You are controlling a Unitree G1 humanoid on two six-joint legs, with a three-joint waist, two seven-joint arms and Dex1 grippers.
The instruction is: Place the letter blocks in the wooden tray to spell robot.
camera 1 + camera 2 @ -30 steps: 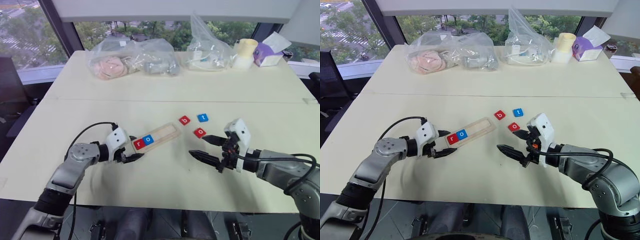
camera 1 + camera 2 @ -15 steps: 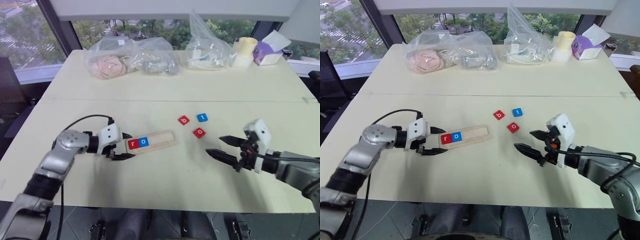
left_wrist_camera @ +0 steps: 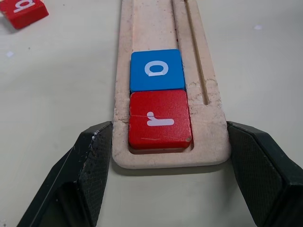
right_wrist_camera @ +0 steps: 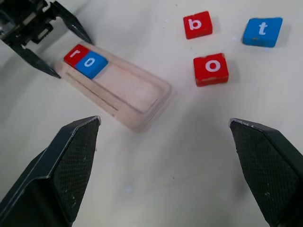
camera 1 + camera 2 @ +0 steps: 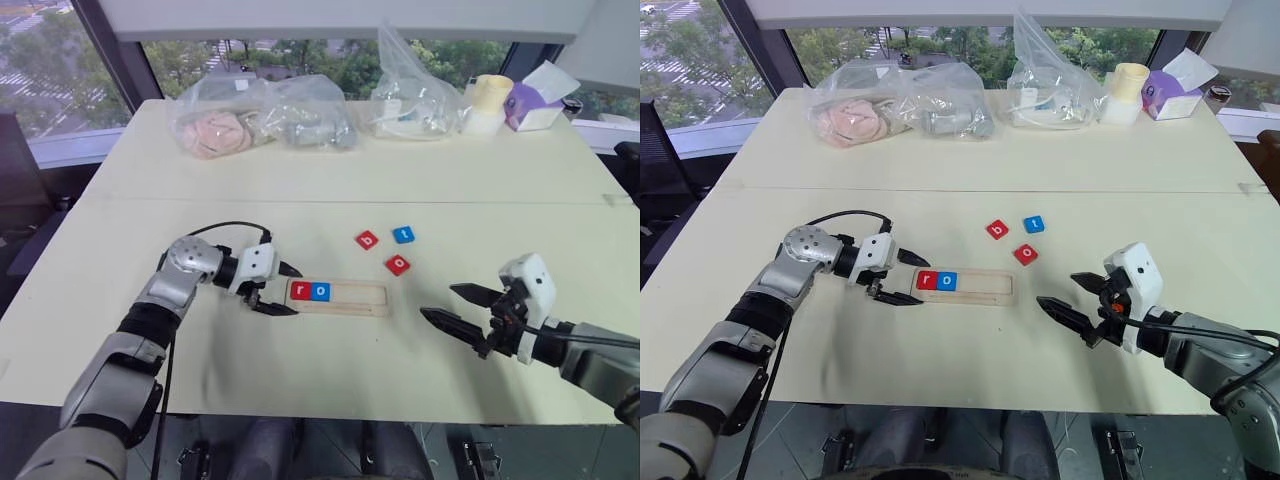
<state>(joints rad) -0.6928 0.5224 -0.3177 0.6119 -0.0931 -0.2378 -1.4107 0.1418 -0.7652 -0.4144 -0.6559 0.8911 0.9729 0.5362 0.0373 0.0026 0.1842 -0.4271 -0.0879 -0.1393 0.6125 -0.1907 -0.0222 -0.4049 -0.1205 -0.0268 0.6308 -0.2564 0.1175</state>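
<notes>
Open table point(image 5: 330, 370) lies between loose blocks point(image 5: 398, 265) and tray point(image 5: 337, 298).

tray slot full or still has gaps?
Partly filled. The wooden tray holds only the red r and blue o at its left end; the rest of the slot is bare.

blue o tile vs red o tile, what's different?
The blue o tile sits in the wooden tray, touching the red r tile; the red o tile lies loose on the table, beyond the tray. Colours differ: blue against red. Both are flat squares with a white lowercase o.
</notes>
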